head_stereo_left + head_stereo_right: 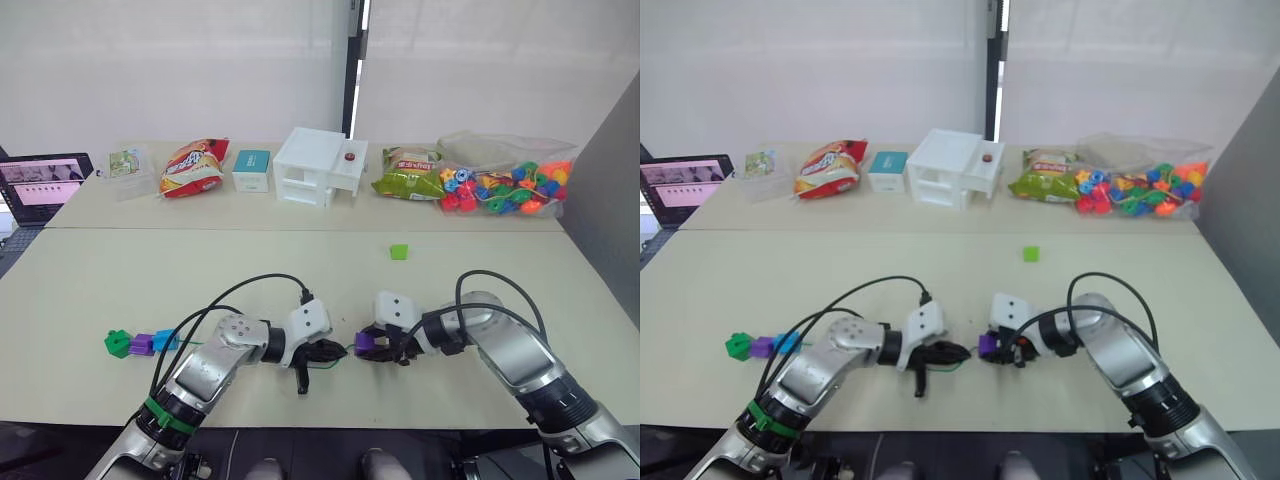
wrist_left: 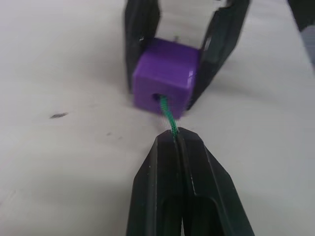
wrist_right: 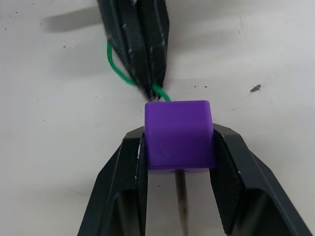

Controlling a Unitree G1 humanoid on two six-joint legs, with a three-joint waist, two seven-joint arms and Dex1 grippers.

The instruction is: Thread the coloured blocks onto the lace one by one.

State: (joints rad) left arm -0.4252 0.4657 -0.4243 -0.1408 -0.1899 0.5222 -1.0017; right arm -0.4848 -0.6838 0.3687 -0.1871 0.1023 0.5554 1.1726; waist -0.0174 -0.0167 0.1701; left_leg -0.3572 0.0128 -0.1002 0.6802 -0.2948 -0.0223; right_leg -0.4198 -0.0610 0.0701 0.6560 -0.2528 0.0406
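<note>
My right gripper is shut on a purple block low over the table, near its front edge. My left gripper is shut on the green lace, which enters the hole in that block. The lace's stiff dark tip pokes out of the block's other side. Three more blocks, dark green, purple and blue, sit in a row at the left on the lace. A light green block lies alone farther back on the table.
Along the back stand a laptop, a snack bag, a small teal box, a white drawer box, a green snack bag and a clear bag of coloured beads. Black cables loop over both arms.
</note>
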